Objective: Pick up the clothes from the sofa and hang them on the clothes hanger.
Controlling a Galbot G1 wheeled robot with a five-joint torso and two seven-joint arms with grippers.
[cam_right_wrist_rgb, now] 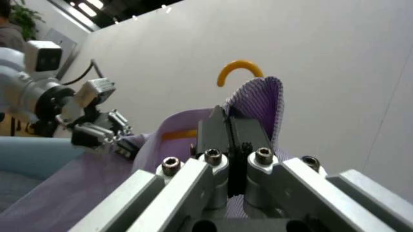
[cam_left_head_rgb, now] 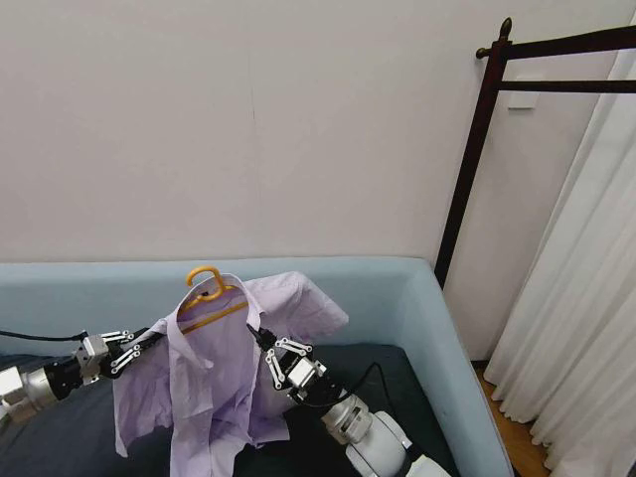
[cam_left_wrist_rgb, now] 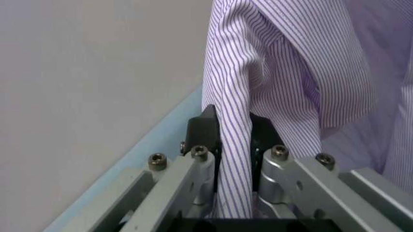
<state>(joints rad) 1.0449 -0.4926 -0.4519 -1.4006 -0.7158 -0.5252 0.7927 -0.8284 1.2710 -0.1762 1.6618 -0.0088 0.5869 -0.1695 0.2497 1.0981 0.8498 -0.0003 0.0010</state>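
Note:
A purple striped shirt (cam_left_head_rgb: pixel 214 383) on a yellow hanger (cam_left_head_rgb: pixel 206 282) is held up above the sofa (cam_left_head_rgb: pixel 397 298). My left gripper (cam_left_head_rgb: pixel 151 342) is shut on the shirt's shoulder on the left; in the left wrist view a fold of the shirt (cam_left_wrist_rgb: pixel 284 72) runs between the closed fingers of that gripper (cam_left_wrist_rgb: pixel 233 140). My right gripper (cam_left_head_rgb: pixel 261 338) is shut on the shirt's front edge near the collar. In the right wrist view this gripper (cam_right_wrist_rgb: pixel 227 128) pinches cloth just under the hanger's hook (cam_right_wrist_rgb: pixel 239 67), with the left gripper (cam_right_wrist_rgb: pixel 106 137) farther off.
A dark wooden clothes rack (cam_left_head_rgb: pixel 475 149) stands right of the sofa, its top bar (cam_left_head_rgb: pixel 571 45) high up. White curtains (cam_left_head_rgb: pixel 586 318) hang at the far right. The sofa has a pale blue back and a dark seat cushion (cam_left_head_rgb: pixel 60 427).

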